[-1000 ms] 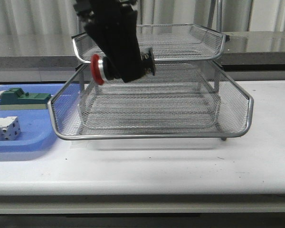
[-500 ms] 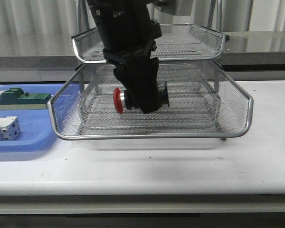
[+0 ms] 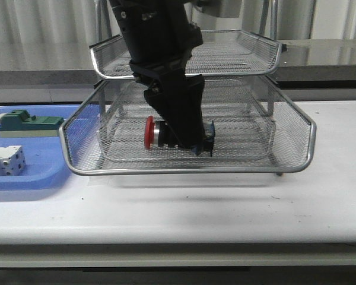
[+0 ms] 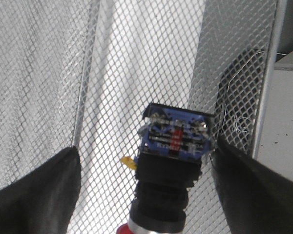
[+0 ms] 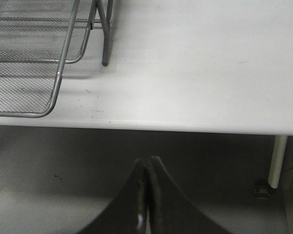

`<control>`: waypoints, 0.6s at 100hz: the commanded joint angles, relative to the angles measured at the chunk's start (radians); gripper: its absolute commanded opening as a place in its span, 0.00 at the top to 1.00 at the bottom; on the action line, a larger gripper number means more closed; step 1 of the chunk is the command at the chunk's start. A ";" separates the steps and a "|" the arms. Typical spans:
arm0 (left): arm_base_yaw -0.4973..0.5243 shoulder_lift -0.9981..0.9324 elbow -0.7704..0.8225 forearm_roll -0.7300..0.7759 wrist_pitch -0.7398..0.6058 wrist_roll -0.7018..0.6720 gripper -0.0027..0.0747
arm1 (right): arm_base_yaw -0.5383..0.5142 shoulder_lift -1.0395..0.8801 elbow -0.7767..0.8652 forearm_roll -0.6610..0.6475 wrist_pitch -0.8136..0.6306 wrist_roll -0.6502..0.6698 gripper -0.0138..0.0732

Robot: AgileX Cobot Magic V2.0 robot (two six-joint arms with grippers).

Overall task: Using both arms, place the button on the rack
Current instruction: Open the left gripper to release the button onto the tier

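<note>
The left gripper (image 3: 184,139) has come lower, bringing the button (image 3: 160,133) down to the mesh floor of the rack (image 3: 190,169)'s big lower tray; it is opening to let go of the button. The right gripper (image 5: 146,195), pressed shut and empty, hangs beyond the bench (image 5: 200,63) edge.

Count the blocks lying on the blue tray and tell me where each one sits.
2. The green block lies at the far side of the blue tray; the white block lies nearer the camera, cut off by the picture's left edge. More may lie out of frame.
</note>
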 commanded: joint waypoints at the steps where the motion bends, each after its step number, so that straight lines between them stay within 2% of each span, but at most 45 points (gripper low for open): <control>1: -0.006 -0.059 -0.029 -0.028 -0.021 -0.010 0.26 | -0.001 0.005 -0.032 -0.008 -0.055 -0.003 0.92; 20: -0.006 -0.107 -0.029 -0.031 -0.014 -0.063 0.26 | -0.001 0.005 -0.032 -0.008 -0.055 -0.003 0.92; 47: 0.010 -0.244 -0.029 -0.026 0.067 -0.116 0.26 | -0.001 0.005 -0.032 -0.008 -0.055 -0.003 0.92; 60: 0.063 -0.309 -0.029 -0.003 0.117 -0.149 0.32 | -0.001 0.005 -0.032 -0.008 -0.055 -0.003 0.92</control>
